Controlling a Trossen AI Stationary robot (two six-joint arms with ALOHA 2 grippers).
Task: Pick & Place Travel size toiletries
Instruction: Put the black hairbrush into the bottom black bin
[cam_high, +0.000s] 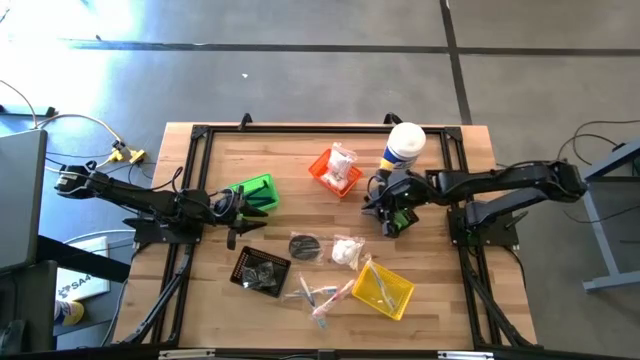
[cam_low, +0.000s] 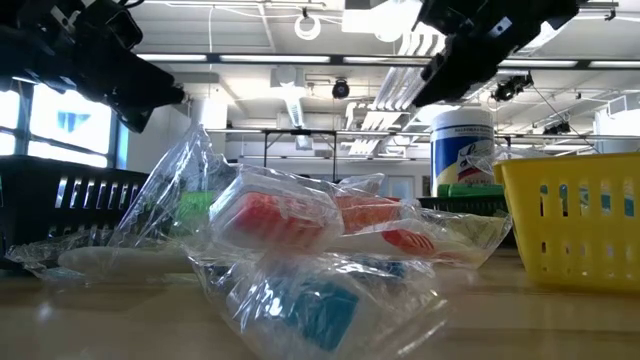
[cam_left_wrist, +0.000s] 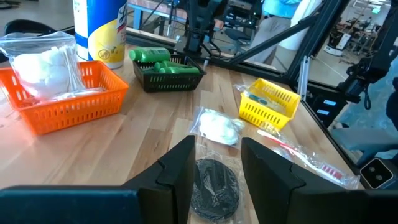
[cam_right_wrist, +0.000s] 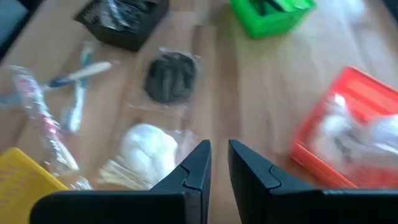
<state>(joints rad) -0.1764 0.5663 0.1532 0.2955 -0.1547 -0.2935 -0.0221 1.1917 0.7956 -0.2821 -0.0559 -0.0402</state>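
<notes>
The toiletries lie loose mid-table: a dark round piece in a clear packet (cam_high: 305, 245) (cam_left_wrist: 214, 186), a white crinkly packet (cam_high: 348, 251) (cam_right_wrist: 146, 149), and clear-wrapped sticks (cam_high: 320, 294) (cam_right_wrist: 74, 93). Green mini bottles (cam_left_wrist: 155, 57) lie in a dark bin (cam_left_wrist: 168, 78), and a white packet (cam_left_wrist: 40, 65) sits in the orange bin (cam_high: 335, 170). My left gripper (cam_high: 240, 218) (cam_left_wrist: 217, 168) hovers open beside the green bin (cam_high: 256, 192), with the dark round packet ahead of its fingers. My right gripper (cam_high: 390, 215) (cam_right_wrist: 219, 165) hangs over the dark bin, its fingers a narrow gap apart and empty.
A tall white-lidded canister with a mostly blue and white label (cam_high: 405, 145) stands near the far edge, behind my right gripper. A black bin (cam_high: 260, 270) and a yellow bin (cam_high: 385, 288) sit toward the near edge. Black frame rails (cam_high: 190, 180) run along the table's sides.
</notes>
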